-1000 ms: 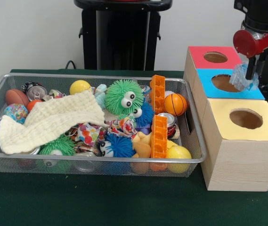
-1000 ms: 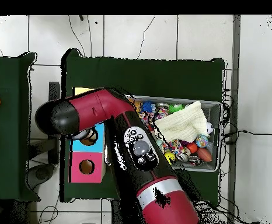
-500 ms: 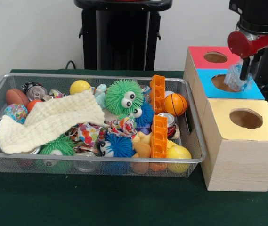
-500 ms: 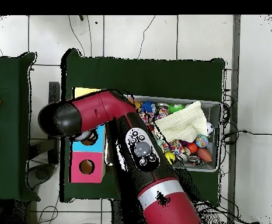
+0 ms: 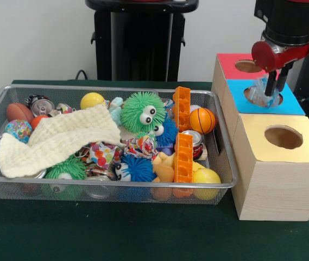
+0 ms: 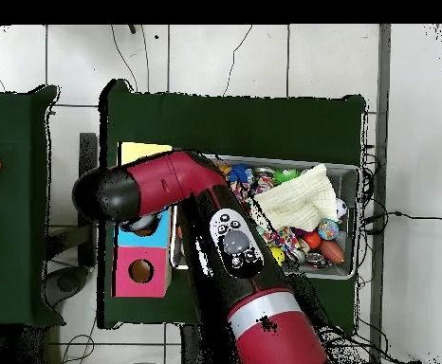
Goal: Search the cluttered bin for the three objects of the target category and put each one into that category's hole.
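Note:
The wire mesh bin [image 5: 105, 88] sits on the green table, full of toys; in the overhead view it lies right of the arm [image 6: 353, 172]. The blue-topped box [image 5: 295, 106] stands between a red-topped and a yellow-topped box. My gripper [image 5: 266, 93] hangs right over the blue box's round hole [image 5: 251, 93]. Something pale and translucent shows at its tip; it is a held thing, not part of the gripper. In the overhead view the arm's head [image 6: 120, 194] hides most of the gripper and part of the blue box [image 6: 164, 233].
In the bin lie a cream cloth [image 5: 56, 138], a green fuzzy toy with eyes [image 5: 142, 111], orange blocks [image 5: 182, 100], a small basketball [image 5: 202, 120], a yellow ball [image 5: 92, 100] and a crushed can [image 5: 39, 103]. The red-topped box [image 5: 230, 62] and yellow-topped box [image 5: 257, 130] flank the blue one.
My gripper has moved left and slightly down in the front view, from the blue top's right edge to over the hole. The bin's contents have not moved.

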